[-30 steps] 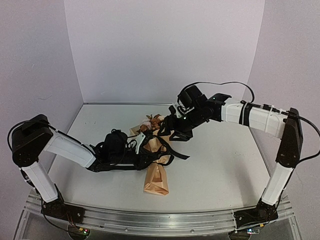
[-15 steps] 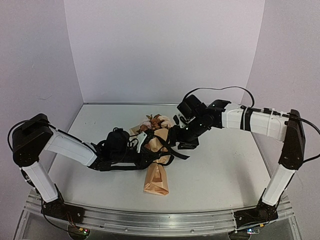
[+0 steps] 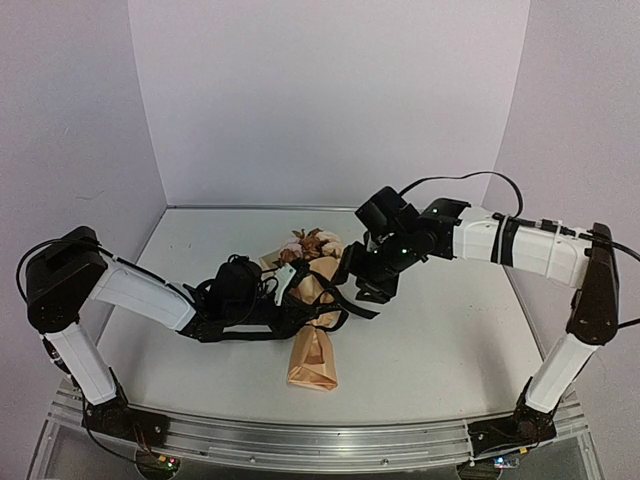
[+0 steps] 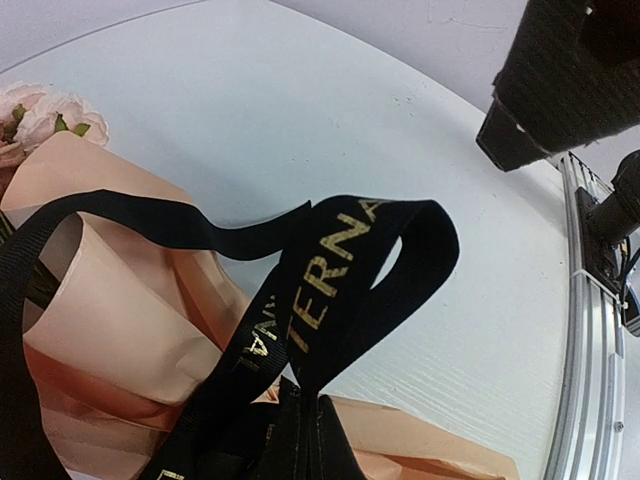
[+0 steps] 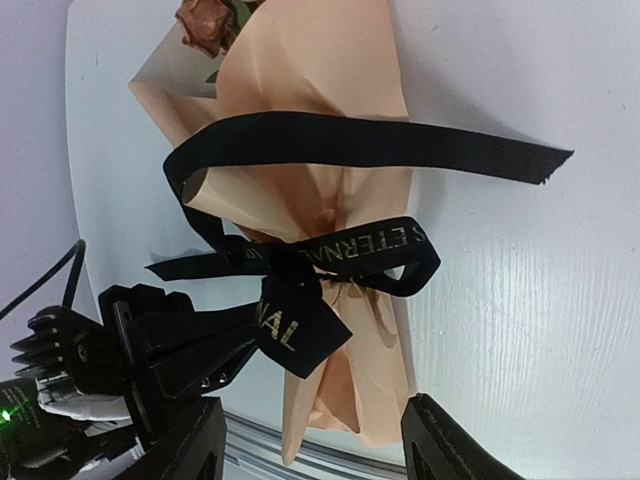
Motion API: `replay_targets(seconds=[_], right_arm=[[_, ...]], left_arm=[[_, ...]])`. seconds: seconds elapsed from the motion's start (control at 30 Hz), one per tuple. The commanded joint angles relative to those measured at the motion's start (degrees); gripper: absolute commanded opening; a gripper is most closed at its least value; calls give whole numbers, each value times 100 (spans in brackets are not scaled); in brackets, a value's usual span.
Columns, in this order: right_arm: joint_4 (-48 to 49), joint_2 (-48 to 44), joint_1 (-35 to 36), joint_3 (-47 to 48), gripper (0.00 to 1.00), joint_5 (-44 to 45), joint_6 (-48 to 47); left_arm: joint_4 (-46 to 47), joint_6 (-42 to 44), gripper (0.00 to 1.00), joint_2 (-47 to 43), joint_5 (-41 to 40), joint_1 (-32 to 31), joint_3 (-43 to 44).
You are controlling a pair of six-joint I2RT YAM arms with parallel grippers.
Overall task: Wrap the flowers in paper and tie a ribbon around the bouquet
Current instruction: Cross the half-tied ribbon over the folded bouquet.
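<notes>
Shifting rightward off the blooms over the last second, the right gripper (image 3: 361,281) hangs wide and empty beside the tan kraft-paper cone bouquet (image 3: 312,360), which lies on the white table (image 3: 440,340). The left gripper (image 5: 240,335) pinches the narrow black lettered ribbon (image 5: 350,140) at its knot. Judgement: the tie is near completion.

A tan kraft-paper cone bouquet (image 3: 312,360) lies mid-way across the white desk (image 3: 450,340), with a black lettered ribbon (image 5: 360,140) looping at its waist and one tail trailing right. The left tool (image 3: 298,308), clamped on that ribbon, blocks the cone's left side. The right tool (image 3: 360,278) hangs over its upper right. Beyond the tail the desk lies bare.
</notes>
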Motion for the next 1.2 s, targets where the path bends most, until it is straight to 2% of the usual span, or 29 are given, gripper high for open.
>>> replay_targets(seconds=[0.0,0.2,0.37,0.5,0.8,1.0,1.03,1.13,1.17], right_arm=[[275,155,1,-62,63,-7,995],[700,465,-2,-138,61,-279,1562],[1063,528,-80,-408,53,-327,1920],[1322,503,-177,-575,43,-373,2088],[1354,548,-214,-564,1,-416,2055],[1327,577,-203,-541,0,-373,1791],[1326,563,-197,-563,0,-340,1734],[1306,547,-179,-585,0,-235,1567],[1294,549,-164,-580,0,-201,1520]], left_arm=[[51,179,0,39,-134,-7,225],[33,306,0,48,-186,-78,228],[-1,384,0,57,-214,-126,233],[-18,422,0,66,-239,-161,212],[-70,348,0,28,-312,-178,201],[-169,-91,1,-66,-415,-166,256],[-160,-143,3,-88,-410,-162,257],[-225,-388,22,-196,-375,-127,295],[-241,-452,25,-249,-327,-113,290]])
